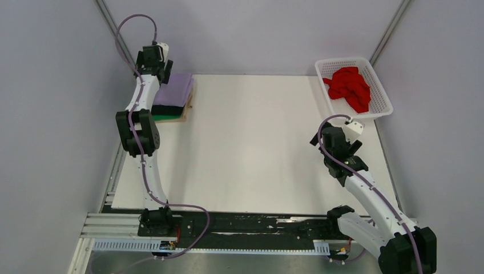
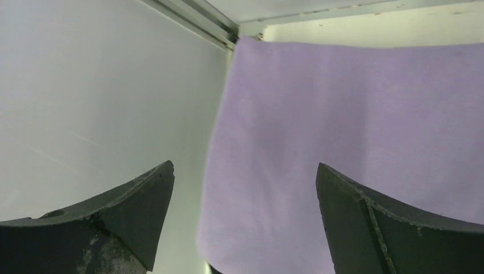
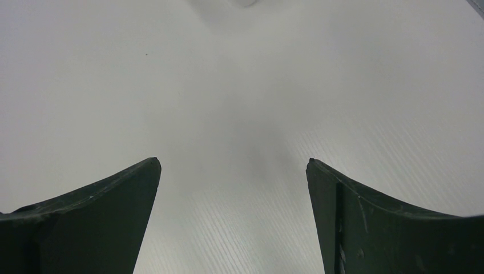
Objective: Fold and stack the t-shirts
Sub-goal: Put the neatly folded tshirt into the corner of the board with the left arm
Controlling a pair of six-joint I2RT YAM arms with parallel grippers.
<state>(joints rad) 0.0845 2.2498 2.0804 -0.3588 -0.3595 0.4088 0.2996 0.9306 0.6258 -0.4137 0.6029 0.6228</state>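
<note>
A folded lavender t-shirt tops a stack at the table's far left, with a black layer and a green t-shirt showing at the stack's near edge. My left gripper hovers over the stack's left side, open and empty. In the left wrist view the lavender t-shirt lies flat below the spread jaws of the left gripper. A crumpled red t-shirt lies in the white basket at the far right. My right gripper is open and empty over bare table, as the right wrist view shows.
The stack rests on a thin tan board. The enclosure's grey walls stand close to the left of the stack and to the right of the basket. The white tabletop spreads between the arms.
</note>
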